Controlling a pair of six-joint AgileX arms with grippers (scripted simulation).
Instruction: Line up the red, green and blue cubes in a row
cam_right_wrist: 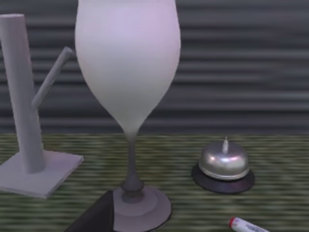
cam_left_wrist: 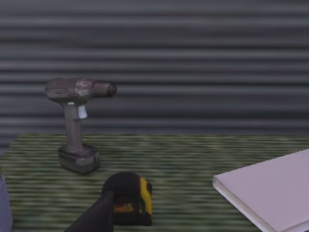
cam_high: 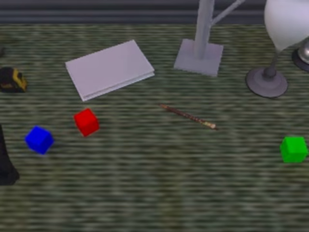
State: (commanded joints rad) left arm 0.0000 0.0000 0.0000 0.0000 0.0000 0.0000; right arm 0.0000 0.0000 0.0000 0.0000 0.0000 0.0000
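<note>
The red cube (cam_high: 86,122) lies on the green mat at the left, with the blue cube (cam_high: 39,139) close by to its lower left. Far off at the right edge rests the green cube (cam_high: 293,149). None of the cubes shows in either wrist view. My left arm (cam_high: 6,164) is a dark shape at the left edge, just beside the blue cube and apart from it. A dark part of the left gripper (cam_left_wrist: 91,217) shows in front of a tape measure. My right arm is outside the top view. A dark part of its gripper (cam_right_wrist: 94,217) shows before a wine glass.
A white book (cam_high: 110,69) lies behind the red cube. A tape measure (cam_high: 12,79) and a drill (cam_left_wrist: 77,125) stand at the far left. A thin stick (cam_high: 187,116) lies mid-table. A grey stand (cam_high: 199,55), the wine glass (cam_high: 266,81) and a bell (cam_high: 303,55) crowd the back right.
</note>
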